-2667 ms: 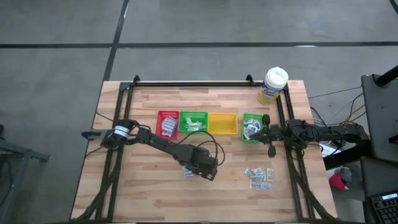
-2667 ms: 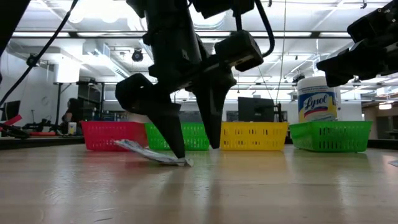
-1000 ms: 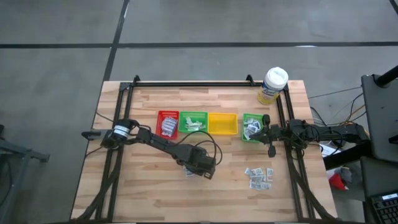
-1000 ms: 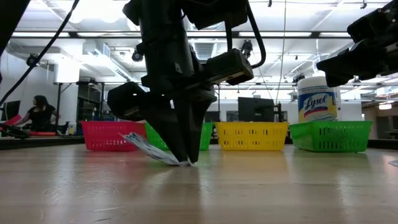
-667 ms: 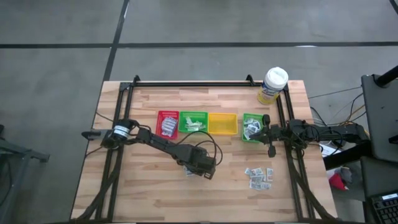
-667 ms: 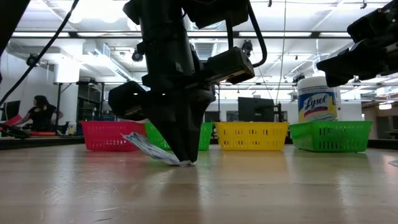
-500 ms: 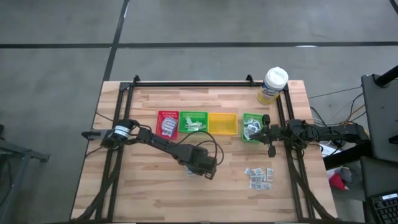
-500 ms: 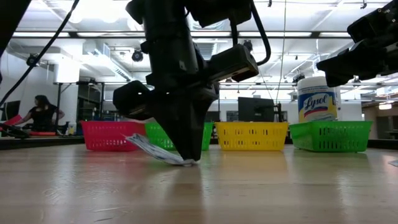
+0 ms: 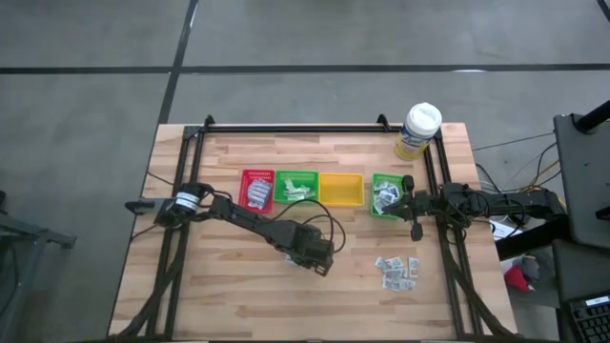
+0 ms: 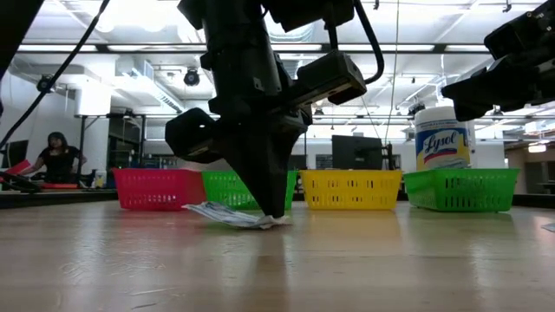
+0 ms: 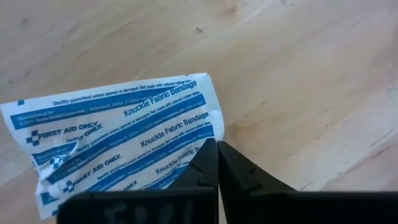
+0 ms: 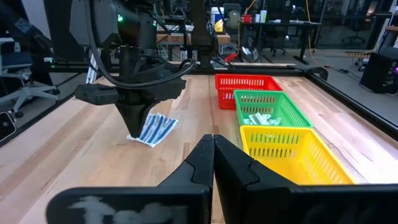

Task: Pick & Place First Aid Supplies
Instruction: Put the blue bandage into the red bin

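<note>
Left pincer [image 10: 276, 213] down at the wooden bench [image 9: 238, 286], mid-bench, in front of the tray row. A second ago its fingers stood apart over the packet; now they are pressed together on one edge of the flat white paper packet with blue printed bands [image 11: 118, 143]. The packet has also dropped from tilted-up to lying nearly flat on the bench, and has slid a little with the pincer. Judgement: pinch just made, lift not yet begun; carrying to a tray comes next.

Right pincer [image 12: 213, 140] closed on nothing, parked by the right-hand green plastic tray [image 9: 386, 195].

Writing: packet reads "Knuckle Fabric Bandage" repeated on each band, with "FIRST AID ONLY" at one end. White-lidded tub with yellow label [image 10: 441, 139] reads "Lysol".

More small packets [image 9: 397, 271] lie loose on the bench, well apart to the right. Red tray [image 9: 257, 191] and the other green tray [image 9: 296, 187] already hold packets; yellow tray [image 9: 340, 190] looks bare.
</note>
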`<act>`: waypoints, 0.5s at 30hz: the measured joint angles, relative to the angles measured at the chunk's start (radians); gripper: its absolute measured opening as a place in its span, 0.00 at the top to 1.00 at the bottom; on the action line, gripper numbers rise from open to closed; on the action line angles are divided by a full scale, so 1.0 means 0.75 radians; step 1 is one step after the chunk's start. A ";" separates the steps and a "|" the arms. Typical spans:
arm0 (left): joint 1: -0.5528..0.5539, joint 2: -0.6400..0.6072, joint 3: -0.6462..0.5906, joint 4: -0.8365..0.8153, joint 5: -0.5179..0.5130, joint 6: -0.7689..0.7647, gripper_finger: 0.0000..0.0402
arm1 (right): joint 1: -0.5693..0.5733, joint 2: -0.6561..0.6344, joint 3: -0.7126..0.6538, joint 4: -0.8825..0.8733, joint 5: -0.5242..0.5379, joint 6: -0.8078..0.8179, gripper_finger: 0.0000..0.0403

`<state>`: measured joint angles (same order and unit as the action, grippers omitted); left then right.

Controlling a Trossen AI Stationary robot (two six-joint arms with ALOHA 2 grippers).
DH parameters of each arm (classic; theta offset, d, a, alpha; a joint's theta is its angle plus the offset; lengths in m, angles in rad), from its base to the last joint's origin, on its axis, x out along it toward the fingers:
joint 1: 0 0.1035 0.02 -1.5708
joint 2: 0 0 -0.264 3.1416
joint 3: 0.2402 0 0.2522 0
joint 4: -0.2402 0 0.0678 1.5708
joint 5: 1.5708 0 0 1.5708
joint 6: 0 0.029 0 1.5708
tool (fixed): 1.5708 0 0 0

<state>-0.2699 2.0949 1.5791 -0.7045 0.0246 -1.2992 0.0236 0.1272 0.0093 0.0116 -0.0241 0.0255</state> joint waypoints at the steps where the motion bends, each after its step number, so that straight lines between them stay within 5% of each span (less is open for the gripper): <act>1: 0.000 0.000 0.003 0.000 0.000 0.006 1.00 | 0.000 0.000 0.000 0.000 0.000 0.000 0.98; 15: 0.000 -0.001 0.067 -0.091 0.005 0.057 1.00 | 0.000 0.000 0.000 0.000 0.000 -0.001 0.98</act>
<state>-0.2699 2.0938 1.6293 -0.7726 0.0280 -1.2568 0.0238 0.1272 0.0094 0.0116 -0.0238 0.0245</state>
